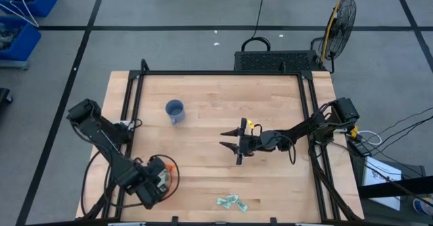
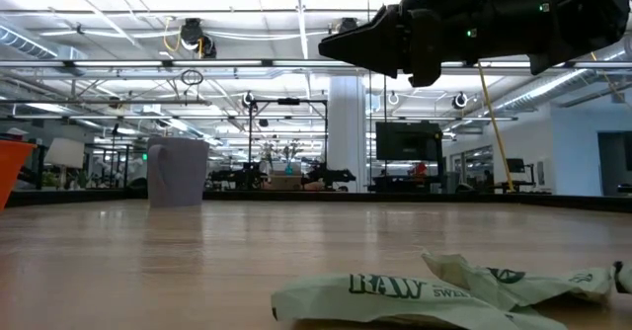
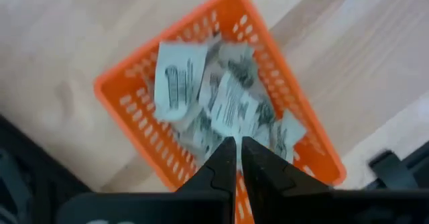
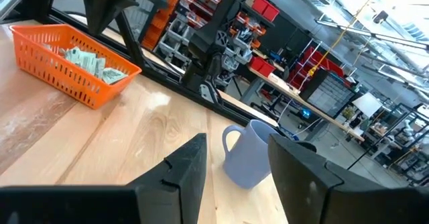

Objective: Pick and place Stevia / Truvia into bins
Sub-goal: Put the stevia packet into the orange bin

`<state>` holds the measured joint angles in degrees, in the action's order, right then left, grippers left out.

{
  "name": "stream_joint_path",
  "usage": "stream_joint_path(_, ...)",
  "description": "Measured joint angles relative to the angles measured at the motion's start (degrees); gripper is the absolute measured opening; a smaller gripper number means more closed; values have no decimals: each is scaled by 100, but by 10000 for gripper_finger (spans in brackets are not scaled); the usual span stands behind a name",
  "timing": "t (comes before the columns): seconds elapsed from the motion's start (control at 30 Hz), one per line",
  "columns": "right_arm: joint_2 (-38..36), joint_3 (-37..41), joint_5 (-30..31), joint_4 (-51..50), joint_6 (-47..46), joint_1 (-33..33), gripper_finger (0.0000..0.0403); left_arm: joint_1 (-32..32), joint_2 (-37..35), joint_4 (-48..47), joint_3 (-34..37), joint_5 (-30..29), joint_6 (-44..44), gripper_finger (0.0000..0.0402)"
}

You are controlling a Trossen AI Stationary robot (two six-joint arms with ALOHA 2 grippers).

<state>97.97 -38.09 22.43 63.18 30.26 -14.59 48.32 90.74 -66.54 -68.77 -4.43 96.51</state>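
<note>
1. The Stevia / Truvia sachets (image 3: 221,103) mostly lie heaped in the orange basket (image 3: 124,100), filling the centre of the left wrist view. A few more sachets on the table (image 1: 231,202) lie loose at the lower middle of the high view, well apart from the basket; in the low view they show crumpled at the lower right.

2. The basket sits at the lower left of the high view, near the table's front left corner. I judge it sits there so the left arm can drop packets into it with little travel.

3. The left gripper (image 3: 238,153) hangs directly over the heap, its fingers almost pressed together with only a thin slit between them and nothing pinched in it. That pose reads as a packet just let go above the pile, though this is a judgement.

4. The right gripper (image 1: 239,145) hovers above the middle of the table, right of centre in the high view, fingers partly open and empty. It seems to be waiting, or set to reach for the loose sachets below it in the frame.

5. A blue cup (image 1: 174,111) stands upright at the upper left of the table top, clear of both arms and, I judge, no part of the sorting.

6. The wooden table (image 1: 203,97) is pale, bare planking edged by a dark frame.

7. Beyond it, a fan (image 1: 338,19) stands on the grey floor at the upper right of the high view; the low view shows a long workshop hall behind.
</note>
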Motion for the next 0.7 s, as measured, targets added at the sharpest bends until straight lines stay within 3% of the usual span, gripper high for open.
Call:
stream_joint_path(0.13, -24, 0, -92, -20, -134, -19, 154, -110, 0, -1, 2, -352, -387, 32)
stream_joint_path(0.2, -119, 0, -504, -134, -236, -43, 156, -193, 0, 0, 0, -575, -623, 33)
stream_joint_path(0.37, -460, 0, -2690, -607, -1126, -52, 157, -439, 0, 28, 2, -1236, -1539, 33)
stream_joint_path(0.47, -576, 0, -3636, -1020, -2055, -137, 157, -604, 0, 90, 2, -1576, -2282, 33)
stream_joint_path(0.57, -566, 0, -3652, -1752, -2476, -481, 157, -779, 0, 85, 2, -1823, -2899, 33)
stream_joint_path(0.7, -562, 0, -3025, -2787, -2614, -1055, 158, -1036, 0, 87, 2, -2025, -3472, 33)
